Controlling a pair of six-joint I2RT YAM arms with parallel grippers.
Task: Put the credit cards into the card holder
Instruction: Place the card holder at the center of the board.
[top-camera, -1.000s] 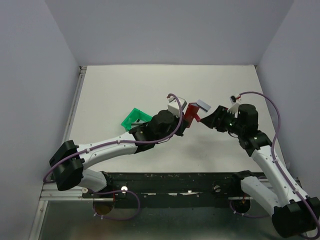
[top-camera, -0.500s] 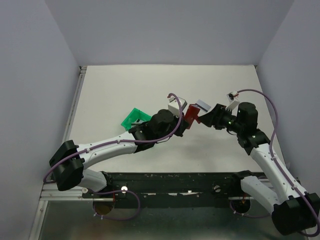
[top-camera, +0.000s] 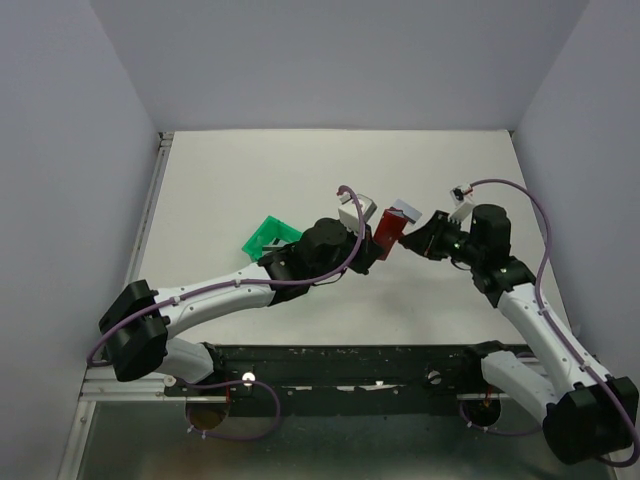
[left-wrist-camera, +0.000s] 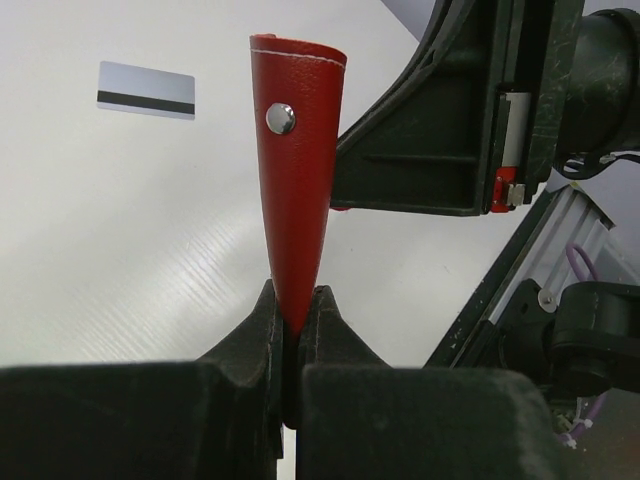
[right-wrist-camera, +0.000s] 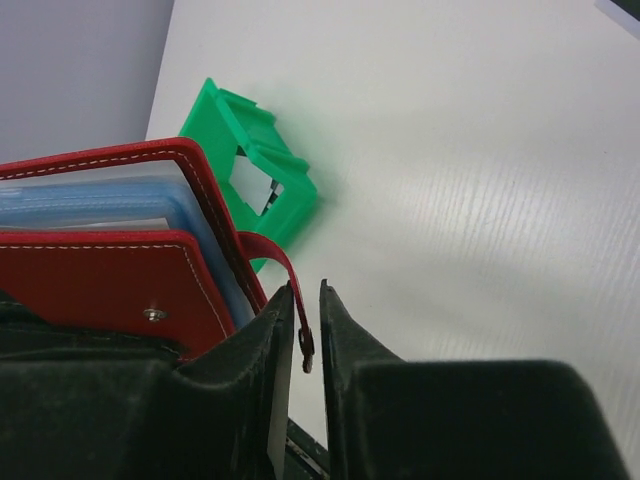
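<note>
Two grips meet on the small dark-red folding card holder (left-wrist-camera: 297, 180), up off the white counter (left-wrist-camera: 120, 250): our left fingers (left-wrist-camera: 255, 330) are clenched on its edge, our right fingers (right-wrist-camera: 345, 340) sit round its snap strap (right-wrist-camera: 290, 285), whether pinching we cannot tell, so we should pull gently.

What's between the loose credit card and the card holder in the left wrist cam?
Only bare table lies between the credit card and the card holder, as the left wrist view shows.

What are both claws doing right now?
Left gripper: shut on the red folding leather card holder.
Right gripper: nearly closed around its red strap; grip cannot be told.
</note>
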